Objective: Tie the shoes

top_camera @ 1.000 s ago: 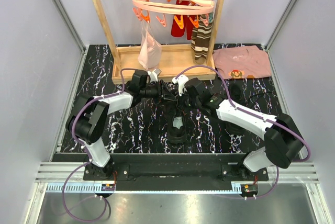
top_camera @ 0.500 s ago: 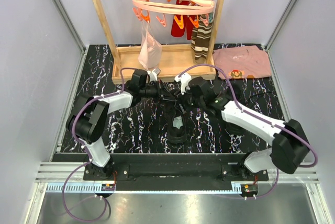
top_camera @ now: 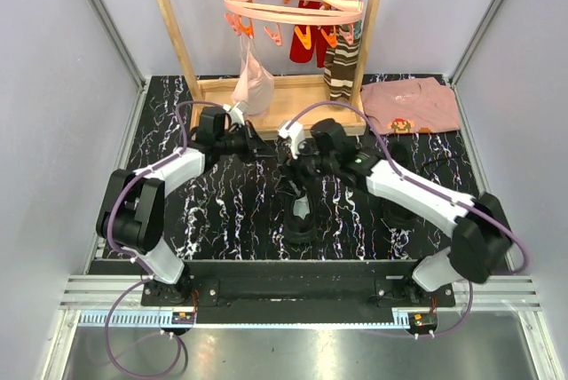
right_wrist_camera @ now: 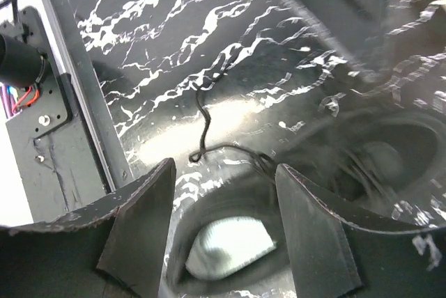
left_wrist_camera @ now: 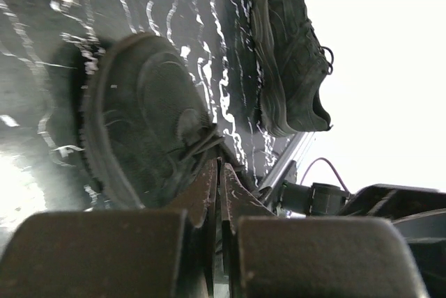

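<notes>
One of the black shoes (top_camera: pixel 300 211) stands mid-table with its pale insole (right_wrist_camera: pixel 230 242) showing. The other shoe (top_camera: pixel 401 213) lies to the right, partly under the right arm; in the left wrist view it is the far shoe (left_wrist_camera: pixel 289 54). My left gripper (top_camera: pixel 251 145) is beyond the near shoe (left_wrist_camera: pixel 146 124) on its left, its jaws pressed together (left_wrist_camera: pixel 219 166) on a thin black lace (left_wrist_camera: pixel 202 141) running from that shoe. My right gripper (top_camera: pixel 297 167) hovers open (right_wrist_camera: pixel 224 166) over the shoe's mouth, holding nothing. A loose lace end (right_wrist_camera: pixel 205 124) lies on the table.
A wooden rack (top_camera: pixel 275 105) stands at the back with a pink clip hanger (top_camera: pixel 293 3), a pale cloth (top_camera: pixel 253 87) and a striped sock (top_camera: pixel 340 69) hanging from it. A pink folded shirt (top_camera: pixel 413 105) lies back right. Grey walls close in both sides.
My left gripper closed on the lace and drew back to the left. My right gripper opened, dropped its lace end and moved left over the shoe.
</notes>
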`<action>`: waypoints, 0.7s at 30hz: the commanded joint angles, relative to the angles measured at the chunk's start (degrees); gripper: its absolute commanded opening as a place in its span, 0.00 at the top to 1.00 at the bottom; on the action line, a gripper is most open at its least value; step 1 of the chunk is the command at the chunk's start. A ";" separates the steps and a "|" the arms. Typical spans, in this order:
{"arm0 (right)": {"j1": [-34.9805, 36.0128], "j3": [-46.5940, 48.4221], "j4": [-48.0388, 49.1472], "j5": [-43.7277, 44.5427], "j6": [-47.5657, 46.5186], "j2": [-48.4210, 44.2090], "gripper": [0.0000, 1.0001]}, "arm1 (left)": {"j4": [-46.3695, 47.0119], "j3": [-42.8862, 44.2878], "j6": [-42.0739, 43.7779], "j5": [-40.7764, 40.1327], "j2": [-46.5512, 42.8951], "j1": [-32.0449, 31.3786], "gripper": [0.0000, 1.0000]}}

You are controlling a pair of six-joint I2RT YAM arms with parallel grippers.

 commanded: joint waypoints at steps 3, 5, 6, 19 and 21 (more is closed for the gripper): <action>6.91 5.99 4.52 0.14 -2.84 8.64 0.33 | -2.57 2.19 4.19 2.80 0.15 2.84 1.00; 10.24 6.26 5.94 1.46 -3.72 11.01 0.34 | -2.32 3.07 3.93 4.39 1.38 2.84 1.00; 11.39 6.35 7.17 1.55 -4.94 11.71 0.34 | -2.32 3.34 4.02 5.53 2.43 2.76 1.00; 16.68 8.55 20.71 8.31 -10.75 29.12 0.39 | -5.65 5.36 8.15 6.42 7.01 2.84 1.00; 16.59 8.72 21.59 9.19 -11.98 30.44 0.39 | -6.27 5.45 8.85 6.68 7.36 2.76 1.00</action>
